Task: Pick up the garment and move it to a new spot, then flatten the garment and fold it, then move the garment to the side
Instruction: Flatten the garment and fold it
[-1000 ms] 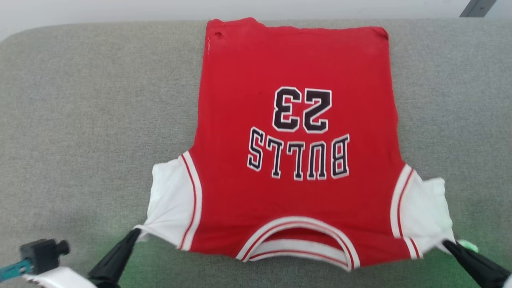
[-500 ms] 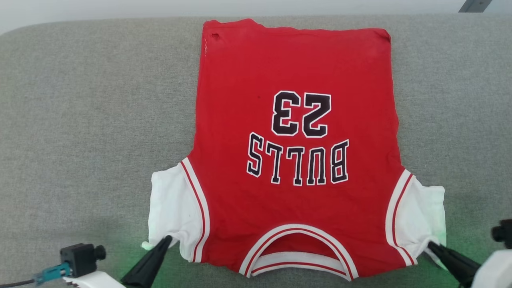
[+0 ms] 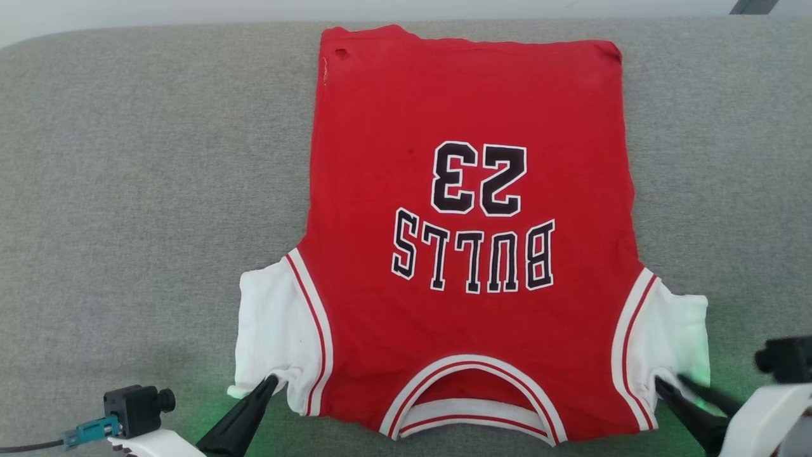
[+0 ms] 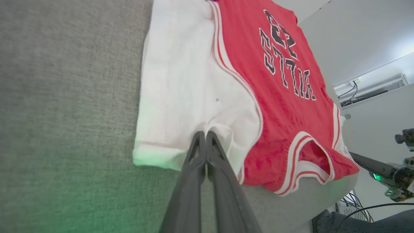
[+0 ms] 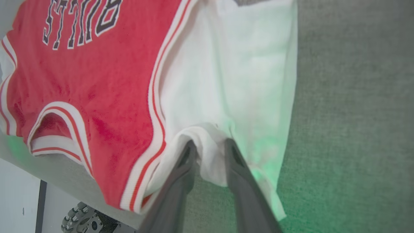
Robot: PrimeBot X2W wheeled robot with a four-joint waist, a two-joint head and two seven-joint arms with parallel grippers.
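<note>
Two changes stand out from half a second ago. The right fingers (image 3: 688, 412), then pressed together on the edge of a white sleeve, now stand spread with a loose fold of that sleeve between them. Both sleeves, stretched outward a second ago, now sit slacker. The left fingers (image 3: 244, 416) stay pressed together, pinching a puckered bit of the other white sleeve's lower edge. The garment (image 3: 469, 254) lies flat in the middle of the grey worktop (image 3: 139, 190), collar towards the robot and hem near the far edge. It is a bright red jersey of thin soft cloth with a roughly rectangular body and short white sleeves. Red-and-white striped bands trim the armholes and the curved neckline. Blocky black white-edged lettering, BULLS and 23, reads upside down in the head view. The worktop has a coarse woven cover and a rounded far corner, tinted green near both sleeves.
</note>
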